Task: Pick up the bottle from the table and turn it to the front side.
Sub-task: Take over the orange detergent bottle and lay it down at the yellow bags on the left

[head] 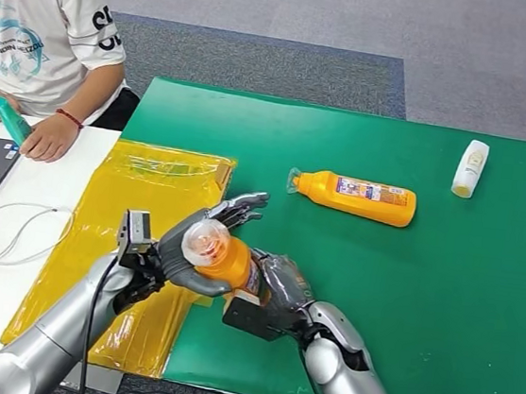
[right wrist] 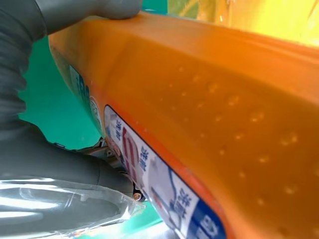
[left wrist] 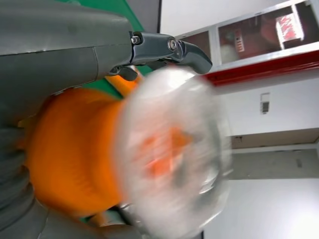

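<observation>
Bottle (head: pixel 227 261) is off the desk (head: pixel 378 296), held between both my hands above the green mat's near edge — left hand (head: pixel 190 246) wrapped round the capped neck, right hand (head: pixel 282 290) gripping the body, fingers closed on it. I judge the turn is underway; the label (right wrist: pixel 150 174) sits at the side. I'd roll it slowly, keeping one grip firm — the plastic looks slippery.

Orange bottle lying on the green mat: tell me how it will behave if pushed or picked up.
The orange bottle lies on its side on the green mat, so a sideways push would probably roll or skid it. Its glossy plastic and label look slippery. It seems rigid, likely keeping its shape when gripped.
</observation>
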Robot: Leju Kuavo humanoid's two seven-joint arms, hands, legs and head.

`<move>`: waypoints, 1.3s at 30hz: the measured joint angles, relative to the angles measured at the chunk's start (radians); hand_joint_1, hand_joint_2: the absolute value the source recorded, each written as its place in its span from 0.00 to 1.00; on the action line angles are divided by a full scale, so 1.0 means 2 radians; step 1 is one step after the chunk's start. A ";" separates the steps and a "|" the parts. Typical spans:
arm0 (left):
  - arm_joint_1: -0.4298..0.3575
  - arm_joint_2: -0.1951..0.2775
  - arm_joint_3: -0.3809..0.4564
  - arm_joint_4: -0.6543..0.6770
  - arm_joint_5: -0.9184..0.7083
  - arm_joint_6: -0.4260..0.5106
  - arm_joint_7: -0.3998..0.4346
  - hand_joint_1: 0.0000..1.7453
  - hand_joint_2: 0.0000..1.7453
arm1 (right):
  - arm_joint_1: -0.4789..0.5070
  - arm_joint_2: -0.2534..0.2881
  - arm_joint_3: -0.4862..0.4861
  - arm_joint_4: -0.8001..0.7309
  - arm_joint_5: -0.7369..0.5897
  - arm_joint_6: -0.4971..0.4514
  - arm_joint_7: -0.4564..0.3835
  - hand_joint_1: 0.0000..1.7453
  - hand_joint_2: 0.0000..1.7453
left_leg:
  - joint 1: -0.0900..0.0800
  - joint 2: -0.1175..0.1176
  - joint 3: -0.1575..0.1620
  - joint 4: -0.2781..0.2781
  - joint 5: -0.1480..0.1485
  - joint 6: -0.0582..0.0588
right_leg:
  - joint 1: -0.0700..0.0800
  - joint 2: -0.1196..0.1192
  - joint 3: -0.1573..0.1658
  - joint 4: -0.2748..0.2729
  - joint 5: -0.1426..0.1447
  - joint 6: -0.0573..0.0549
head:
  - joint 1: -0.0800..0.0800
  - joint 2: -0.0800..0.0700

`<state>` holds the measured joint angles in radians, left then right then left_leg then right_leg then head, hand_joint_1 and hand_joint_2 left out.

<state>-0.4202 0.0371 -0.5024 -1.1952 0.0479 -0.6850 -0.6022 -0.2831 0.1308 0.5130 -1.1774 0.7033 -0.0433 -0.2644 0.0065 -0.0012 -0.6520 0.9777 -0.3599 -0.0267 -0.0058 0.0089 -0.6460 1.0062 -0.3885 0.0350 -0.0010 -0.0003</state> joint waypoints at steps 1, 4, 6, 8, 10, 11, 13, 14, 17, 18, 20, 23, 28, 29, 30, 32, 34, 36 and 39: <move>0.000 0.003 -0.002 0.000 0.000 -0.001 0.001 0.00 1.00 | -0.001 0.000 -0.004 -0.003 0.000 -0.001 0.000 1.00 1.00 | 0.000 0.000 0.000 0.000 0.000 0.000 | 0.000 0.000 0.000 0.000 0.000 0.000 | 0.000 0.000; -0.005 0.015 -0.010 0.000 -0.001 -0.004 0.006 0.00 1.00 | -0.004 0.000 -0.016 -0.007 0.003 -0.001 -0.002 1.00 1.00 | 0.000 0.000 0.000 0.000 0.000 0.000 | 0.000 0.000 0.000 0.000 0.000 0.000 | 0.000 0.000; -0.011 0.023 -0.016 0.000 -0.002 -0.005 0.010 0.00 1.00 | -0.005 0.000 -0.022 -0.007 0.004 -0.001 -0.004 1.00 1.00 | 0.000 0.000 0.000 0.000 0.000 0.000 | 0.000 0.000 0.000 0.000 0.000 0.000 | 0.000 0.000; -0.015 0.034 -0.023 0.000 -0.005 -0.005 0.012 0.00 1.00 | -0.006 -0.001 -0.027 -0.007 0.005 0.000 -0.006 1.00 1.00 | 0.000 0.000 0.000 0.000 0.000 0.000 | 0.000 0.000 0.000 0.000 0.000 0.000 | 0.000 0.000; -0.017 0.044 -0.029 0.000 -0.007 -0.003 0.012 0.00 1.00 | -0.007 -0.001 -0.033 -0.007 0.005 -0.001 -0.009 1.00 1.00 | 0.000 0.000 0.000 0.000 0.000 0.000 | 0.000 0.000 0.000 0.000 0.000 0.000 | 0.000 0.000; -0.017 0.049 -0.031 0.000 -0.007 -0.002 0.012 0.00 1.00 | -0.008 -0.001 -0.035 -0.007 0.005 -0.001 -0.009 1.00 1.00 | 0.000 0.000 0.000 0.000 0.000 0.000 | 0.000 0.000 0.000 0.000 0.000 0.000 | 0.000 0.000; -0.018 0.057 -0.034 0.000 -0.007 0.001 0.012 0.00 1.00 | -0.009 -0.001 -0.038 -0.006 0.006 -0.001 -0.011 1.00 1.00 | 0.000 0.000 0.000 0.000 0.000 0.000 | 0.000 0.000 0.000 0.000 0.000 0.000 | 0.000 0.000; -0.018 0.061 -0.035 0.001 -0.007 0.002 0.012 0.00 1.00 | -0.009 -0.001 -0.039 -0.006 0.006 -0.001 -0.011 1.00 1.00 | 0.000 0.000 0.000 0.000 0.000 0.000 | 0.000 0.000 0.000 0.000 0.000 0.000 | 0.000 0.000; -0.019 0.071 -0.037 0.001 -0.006 0.004 0.012 0.00 1.00 | -0.009 -0.001 -0.042 -0.005 0.007 -0.001 -0.011 1.00 1.00 | 0.000 0.000 0.000 0.000 0.000 0.000 | 0.000 0.000 0.000 0.000 0.000 0.000 | 0.000 0.000; -0.019 0.073 -0.038 0.001 -0.006 0.004 0.012 0.00 1.00 | -0.009 -0.001 -0.043 -0.005 0.007 -0.001 -0.011 1.00 1.00 | 0.000 0.000 0.000 0.000 0.000 0.000 | 0.000 0.000 0.000 0.000 0.000 0.000 | 0.000 0.000; -0.019 0.075 -0.039 0.002 -0.006 0.005 0.012 0.00 1.00 | -0.009 -0.001 -0.043 -0.005 0.007 -0.001 -0.012 1.00 1.00 | 0.000 0.000 0.000 0.000 0.000 0.000 | 0.000 0.000 0.000 0.000 0.000 0.000 | 0.000 0.000; -0.018 0.076 -0.040 0.002 -0.005 0.008 0.010 0.00 1.00 | -0.009 -0.001 -0.043 -0.005 0.008 -0.001 -0.012 1.00 1.00 | 0.000 0.000 0.000 0.000 0.000 0.000 | 0.000 0.000 0.000 0.000 0.000 0.000 | 0.000 0.000; -0.018 0.076 -0.042 0.004 -0.003 0.011 0.009 0.00 1.00 | -0.009 -0.001 -0.043 -0.005 0.011 -0.001 -0.011 1.00 1.00 | 0.000 0.000 0.000 0.000 0.000 0.000 | 0.000 0.000 0.000 0.000 0.000 0.000 | 0.000 0.000; -0.018 0.076 -0.042 0.004 -0.002 0.012 0.009 0.00 1.00 | -0.009 -0.001 -0.042 -0.004 0.011 -0.001 -0.011 1.00 1.00 | 0.000 0.000 0.000 0.000 0.000 0.000 | 0.000 0.000 0.000 0.000 0.000 0.000 | 0.000 0.000; -0.018 0.076 -0.042 0.005 -0.002 0.013 0.008 0.00 1.00 | -0.009 -0.001 -0.042 -0.004 0.011 -0.001 -0.011 1.00 1.00 | 0.000 0.000 0.000 0.000 0.000 0.000 | 0.000 0.000 0.000 0.000 0.000 0.000 | 0.000 0.000; -0.016 0.076 -0.041 0.006 -0.002 0.015 0.005 0.00 1.00 | -0.008 -0.001 -0.042 -0.005 0.012 0.000 -0.012 1.00 1.00 | 0.000 0.000 0.000 0.000 0.000 0.000 | 0.000 0.000 0.000 0.000 0.000 0.000 | 0.000 0.000; -0.013 0.075 -0.040 0.006 -0.003 0.016 0.001 0.00 1.00 | -0.006 -0.001 -0.042 -0.007 0.009 0.003 -0.015 1.00 1.00 | 0.000 0.000 0.000 0.000 0.000 0.000 | 0.000 0.000 0.000 0.000 0.000 0.000 | 0.000 0.000; -0.009 0.075 -0.037 0.006 -0.005 0.017 -0.002 0.00 1.00 | -0.002 -0.001 -0.040 -0.011 0.001 0.009 -0.020 1.00 1.00 | 0.000 0.000 0.000 0.000 0.000 0.000 | 0.000 0.000 0.000 0.000 0.000 0.000 | 0.000 0.000; -0.001 0.075 -0.032 0.006 -0.007 0.017 -0.007 0.00 1.00 | 0.006 -0.003 -0.037 -0.025 -0.014 0.019 -0.026 1.00 1.00 | 0.000 0.000 0.000 0.000 0.000 0.000 | 0.000 0.000 0.000 0.000 0.000 0.000 | 0.000 0.000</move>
<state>-0.4219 0.1880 -0.5656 -1.1832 0.0331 -0.6504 -0.6155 -0.2712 0.1256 0.4386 -1.2269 0.6744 -0.0055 -0.3173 0.0065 -0.0013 -0.6524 0.9777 -0.3598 -0.0269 -0.0057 0.0089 -0.6463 1.0063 -0.3886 0.0350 -0.0011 -0.0004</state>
